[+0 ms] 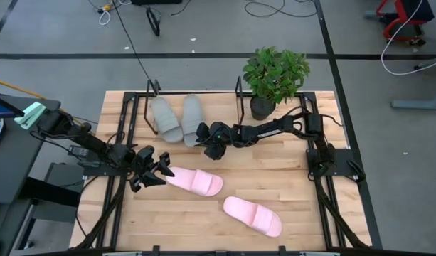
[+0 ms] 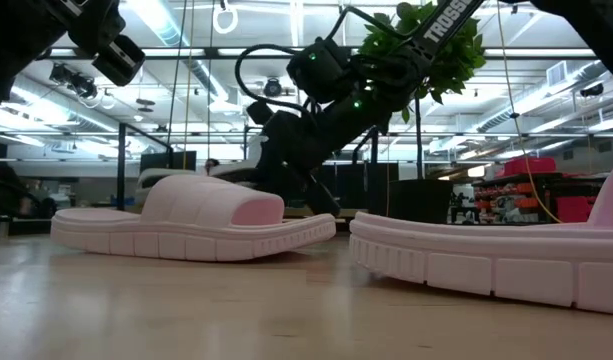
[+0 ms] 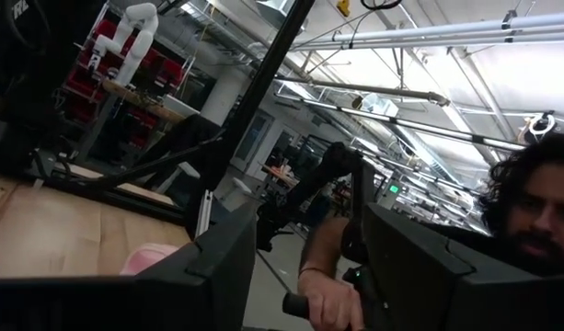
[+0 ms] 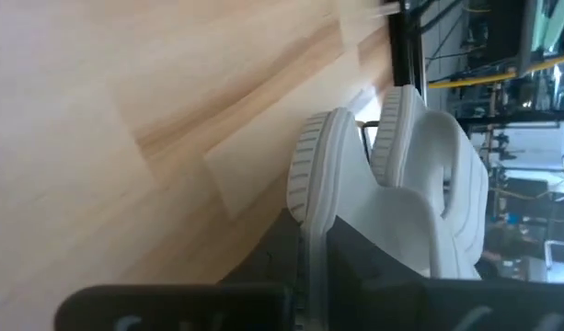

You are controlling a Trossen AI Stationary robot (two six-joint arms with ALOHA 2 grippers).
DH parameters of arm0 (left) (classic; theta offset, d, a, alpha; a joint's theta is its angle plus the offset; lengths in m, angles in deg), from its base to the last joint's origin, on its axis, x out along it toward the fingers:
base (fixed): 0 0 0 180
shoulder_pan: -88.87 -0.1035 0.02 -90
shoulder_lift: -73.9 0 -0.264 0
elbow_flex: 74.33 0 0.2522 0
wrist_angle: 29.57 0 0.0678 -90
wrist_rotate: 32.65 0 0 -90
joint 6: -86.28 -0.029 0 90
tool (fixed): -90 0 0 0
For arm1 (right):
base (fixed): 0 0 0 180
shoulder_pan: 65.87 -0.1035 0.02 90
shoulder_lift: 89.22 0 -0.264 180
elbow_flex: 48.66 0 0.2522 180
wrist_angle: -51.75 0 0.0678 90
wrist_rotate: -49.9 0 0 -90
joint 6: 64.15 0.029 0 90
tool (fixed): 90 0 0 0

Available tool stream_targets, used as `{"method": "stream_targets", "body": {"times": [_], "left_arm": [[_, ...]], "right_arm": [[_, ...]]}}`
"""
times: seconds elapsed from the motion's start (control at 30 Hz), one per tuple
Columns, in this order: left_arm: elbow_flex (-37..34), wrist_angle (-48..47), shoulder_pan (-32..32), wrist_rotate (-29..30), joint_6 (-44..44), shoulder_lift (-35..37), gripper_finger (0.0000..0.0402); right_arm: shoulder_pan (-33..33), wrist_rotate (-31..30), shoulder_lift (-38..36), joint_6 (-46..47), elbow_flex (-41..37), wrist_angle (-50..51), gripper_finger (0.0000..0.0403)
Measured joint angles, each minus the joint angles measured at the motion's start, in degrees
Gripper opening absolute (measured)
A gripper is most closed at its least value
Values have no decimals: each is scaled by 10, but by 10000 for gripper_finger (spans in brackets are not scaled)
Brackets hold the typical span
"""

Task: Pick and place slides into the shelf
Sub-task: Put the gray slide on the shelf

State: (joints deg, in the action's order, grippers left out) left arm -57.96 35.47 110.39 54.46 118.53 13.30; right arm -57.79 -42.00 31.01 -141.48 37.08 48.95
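Jaws together on the right gripper (image 1: 207, 141), pinching a grey slide (image 1: 192, 118); left gripper (image 1: 161, 172) jaws apart.
Close yours squarely across the pink slide (image 1: 195, 180) heel before lifting toward the shelf (image 1: 143, 107).

Four camera views of one counter (image 1: 274, 213).
Overhead looks straight down; the low camera sits at counter level, sharing the pink slides (image 1: 195, 181).

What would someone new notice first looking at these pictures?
Probably the two pink slides lying loose on the front of the table, the left gripper part open high above it. Behind them, two grey slides sit in the shelf, the right gripper shut on one.
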Motion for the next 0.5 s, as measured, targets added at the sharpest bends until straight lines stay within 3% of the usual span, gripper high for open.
{"method": "stream_targets", "body": {"times": [0.5], "left_arm": [[0, -2, 0, 0, 0, 0, 205]], "right_arm": [[-14, 50, 0, 41, 50, 3, 25]]}}
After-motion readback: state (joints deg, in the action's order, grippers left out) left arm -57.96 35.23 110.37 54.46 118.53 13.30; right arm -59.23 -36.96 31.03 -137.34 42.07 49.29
